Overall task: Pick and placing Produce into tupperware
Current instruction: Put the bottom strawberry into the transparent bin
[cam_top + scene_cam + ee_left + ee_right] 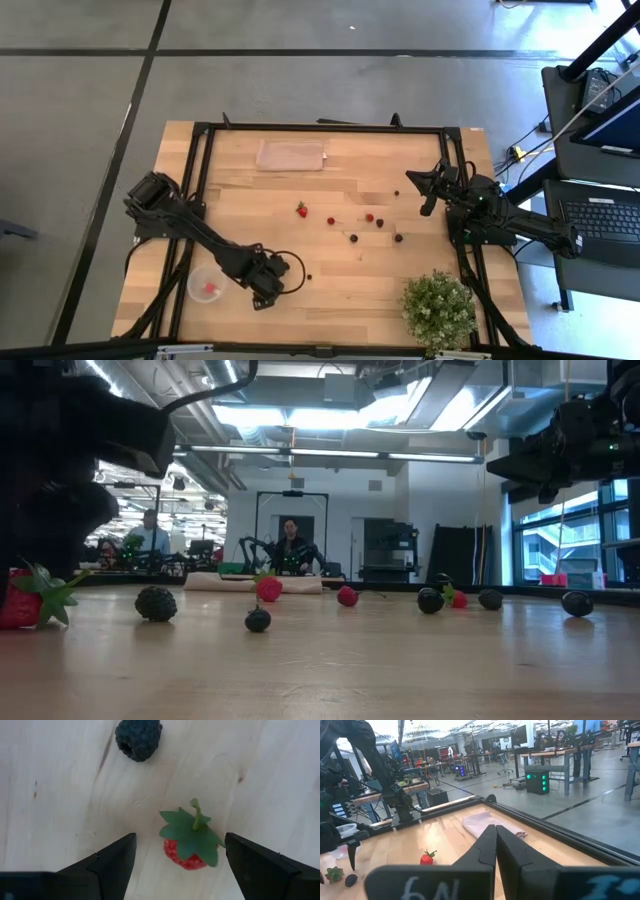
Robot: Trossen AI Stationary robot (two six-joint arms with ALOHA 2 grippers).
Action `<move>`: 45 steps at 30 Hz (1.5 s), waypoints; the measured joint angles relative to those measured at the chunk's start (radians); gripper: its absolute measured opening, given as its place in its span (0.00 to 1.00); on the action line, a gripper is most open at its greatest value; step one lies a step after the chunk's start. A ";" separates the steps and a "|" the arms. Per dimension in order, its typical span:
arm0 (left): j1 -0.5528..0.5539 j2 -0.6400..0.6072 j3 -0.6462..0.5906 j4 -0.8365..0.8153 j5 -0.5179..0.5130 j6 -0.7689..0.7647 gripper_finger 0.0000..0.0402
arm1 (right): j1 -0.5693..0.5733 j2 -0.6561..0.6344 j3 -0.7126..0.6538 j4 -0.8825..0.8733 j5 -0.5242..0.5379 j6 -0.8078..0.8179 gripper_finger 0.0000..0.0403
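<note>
Two fingers of left hand [180, 865] spread wide, straddling strawberry [189, 842]

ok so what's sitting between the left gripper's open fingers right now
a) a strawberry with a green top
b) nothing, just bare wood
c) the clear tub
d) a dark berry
a: in the left wrist view the strawberry, green top up, lies on the table between the spread fingers of the left gripper, untouched; the dark berry lies farther off, outside them.
</note>
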 joint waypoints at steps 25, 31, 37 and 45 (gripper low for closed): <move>0.002 0.024 0.000 0.003 0.001 -0.028 0.57 | 0.000 0.000 0.000 -0.029 0.000 0.002 0.03; 0.002 0.025 0.000 0.001 -0.004 -0.028 0.43 | 0.000 0.000 0.000 -0.029 0.000 -0.019 0.03; 0.002 0.026 0.000 0.002 -0.002 -0.027 0.31 | 0.000 0.000 0.000 -0.029 0.000 -0.020 0.03; 0.002 0.026 0.000 0.003 0.002 -0.026 0.34 | 0.000 0.000 0.000 -0.029 0.000 -0.022 0.03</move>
